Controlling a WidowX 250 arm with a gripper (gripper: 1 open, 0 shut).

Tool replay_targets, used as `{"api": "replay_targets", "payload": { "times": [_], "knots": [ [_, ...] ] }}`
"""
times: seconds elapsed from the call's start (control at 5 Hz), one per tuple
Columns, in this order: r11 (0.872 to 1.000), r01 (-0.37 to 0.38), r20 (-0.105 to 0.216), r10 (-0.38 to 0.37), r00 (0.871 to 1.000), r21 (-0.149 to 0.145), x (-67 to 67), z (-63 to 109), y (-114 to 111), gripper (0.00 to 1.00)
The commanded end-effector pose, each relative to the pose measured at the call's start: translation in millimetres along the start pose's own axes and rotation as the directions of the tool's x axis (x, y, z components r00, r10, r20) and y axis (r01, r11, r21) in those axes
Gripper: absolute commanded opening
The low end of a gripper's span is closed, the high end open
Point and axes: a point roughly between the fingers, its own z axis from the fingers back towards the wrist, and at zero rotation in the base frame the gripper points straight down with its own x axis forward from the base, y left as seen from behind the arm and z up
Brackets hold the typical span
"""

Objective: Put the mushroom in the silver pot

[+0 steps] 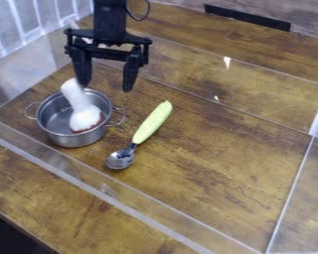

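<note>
The mushroom (pixel 79 107) lies in the pot (pixel 72 118), stem leaning on the far rim, and the gripper (pixel 106 67) hangs spread and empty just above, so the grasp is still to come.

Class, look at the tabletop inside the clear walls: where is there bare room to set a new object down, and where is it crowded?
Bare wood spans the whole right half, from the yellow-green spoon handle to the right clear wall. Crowded: the left, where the silver pot holding the mushroom, the spoon and the open end effector cluster.
</note>
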Motion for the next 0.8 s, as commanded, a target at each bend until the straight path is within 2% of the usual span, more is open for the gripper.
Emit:
{"api": "replay_targets", "payload": {
  "times": [0.0,0.6],
  "knots": [
    [1.000,0.005,0.053,-0.005,0.999,-0.007,2.0,14.0,-3.7,1.00],
    [1.000,-0.007,0.030,0.006,1.000,0.007,4.7,-1.5,-3.3,1.00]
  ]
}}
